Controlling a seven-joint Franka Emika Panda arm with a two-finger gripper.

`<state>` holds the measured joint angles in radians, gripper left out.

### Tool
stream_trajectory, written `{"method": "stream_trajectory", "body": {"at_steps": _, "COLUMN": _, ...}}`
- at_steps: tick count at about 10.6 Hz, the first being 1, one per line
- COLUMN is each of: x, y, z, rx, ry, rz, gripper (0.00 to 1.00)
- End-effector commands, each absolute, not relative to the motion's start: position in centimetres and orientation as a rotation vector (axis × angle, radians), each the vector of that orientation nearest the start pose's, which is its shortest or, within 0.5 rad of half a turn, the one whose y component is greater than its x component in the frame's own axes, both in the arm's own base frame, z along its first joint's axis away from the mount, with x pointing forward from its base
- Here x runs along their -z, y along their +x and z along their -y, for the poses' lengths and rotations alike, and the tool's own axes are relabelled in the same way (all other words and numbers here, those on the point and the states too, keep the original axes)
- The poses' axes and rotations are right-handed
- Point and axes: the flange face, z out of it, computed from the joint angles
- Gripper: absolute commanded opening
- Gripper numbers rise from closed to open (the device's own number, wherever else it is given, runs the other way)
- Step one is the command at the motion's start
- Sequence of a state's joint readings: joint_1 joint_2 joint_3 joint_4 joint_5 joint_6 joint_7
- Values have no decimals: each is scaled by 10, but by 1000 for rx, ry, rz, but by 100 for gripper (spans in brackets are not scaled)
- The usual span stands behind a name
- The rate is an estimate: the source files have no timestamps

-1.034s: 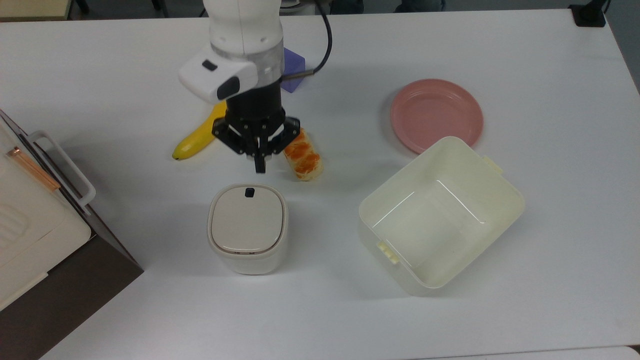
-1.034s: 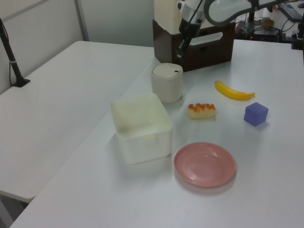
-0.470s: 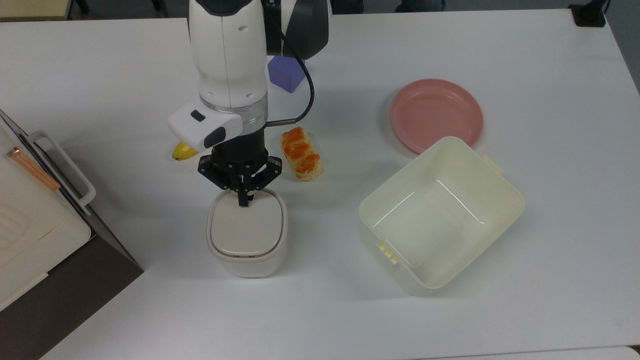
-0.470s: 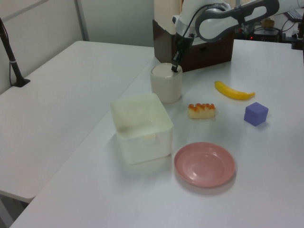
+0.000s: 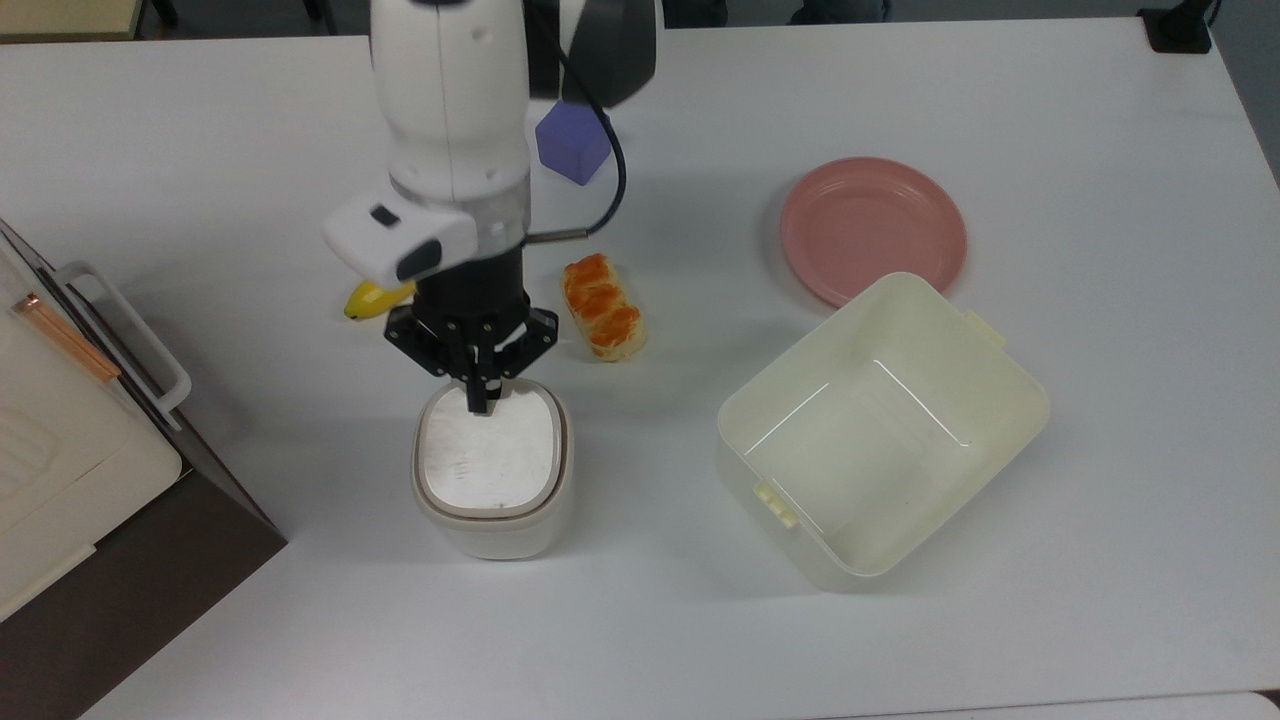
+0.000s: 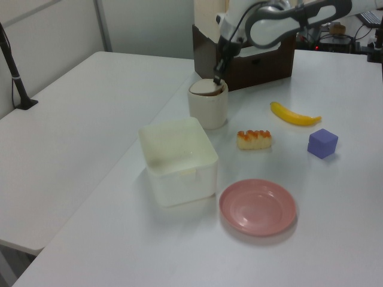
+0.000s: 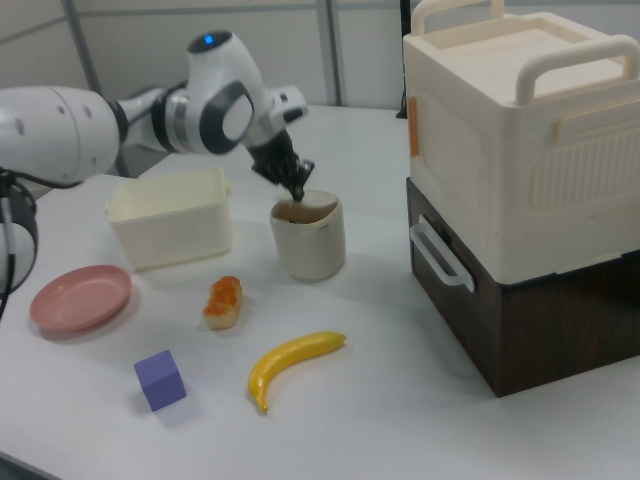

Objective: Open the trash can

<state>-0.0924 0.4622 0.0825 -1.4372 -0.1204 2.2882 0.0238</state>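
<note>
Now the gripper (image 5: 481, 405) points down at the upper edge of the bin (image 5: 492, 470), a little left of centre in the top view. Its two fingers are pressed together into one thin black tip, and they grip nothing. The tip is at the bin's rim on the side toward the arm; I cannot tell if it touches the rim.

In the left view the gripper (image 6: 216, 78) is at the top of the bin (image 6: 208, 105), in the upper middle of the frame, and the lid (image 6: 203, 87) stands tilted, with a dark gap under its raised edge. In the right view the gripper (image 7: 297, 189) is over the bin (image 7: 309, 238) near the centre, and the mouth looks dark.

Just right of the gripper in the top view lies a bread roll (image 5: 602, 306). A banana (image 5: 368, 299) shows partly from under the arm, on the left. A purple cube (image 5: 571, 146) sits higher, near the arm. At the right are a pink plate (image 5: 872, 229) and, below it and touching its edge in the frame, a cream tub (image 5: 882, 430). A brown and cream box (image 5: 70, 470) fills the lower left corner. All stand on a white table (image 5: 1100, 600).
</note>
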Motion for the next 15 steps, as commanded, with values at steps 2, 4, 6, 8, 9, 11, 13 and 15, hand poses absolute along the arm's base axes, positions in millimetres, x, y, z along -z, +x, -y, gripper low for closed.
{"method": "stream_trajectory", "body": {"at_steps": 2, "x": -553, "y": 670, "z": 22, "rx": 426, "ry": -3165, "rz": -57, "gripper": 0}}
{"method": "stream_trajectory", "body": {"at_steps": 4, "x": -554, "y": 651, "z": 18, "rx": 229, "ry": -3163, "rz": -66, "gripper": 21}}
{"method": "stream_trajectory", "body": {"at_steps": 6, "x": -553, "y": 632, "z": 9, "rx": 47, "ry": -3169, "rz": -35, "gripper": 63}}
{"method": "stream_trajectory", "body": {"at_steps": 8, "x": -559, "y": 621, "z": -2, "rx": -15, "ry": -3155, "rz": -36, "gripper": 100}}
{"method": "stream_trajectory", "body": {"at_steps": 9, "x": -563, "y": 618, "z": 0, "rx": -18, "ry": -3154, "rz": -41, "gripper": 100}}
{"method": "stream_trajectory", "body": {"at_steps": 11, "x": -582, "y": 610, "z": 1, "rx": 28, "ry": -3154, "rz": -88, "gripper": 100}}
{"method": "stream_trajectory", "body": {"at_steps": 13, "x": -588, "y": 603, "z": 5, "rx": 2, "ry": -3155, "rz": -101, "gripper": 100}}
{"method": "stream_trajectory", "body": {"at_steps": 15, "x": -588, "y": 602, "z": 4, "rx": -1, "ry": -3155, "rz": -113, "gripper": 100}}
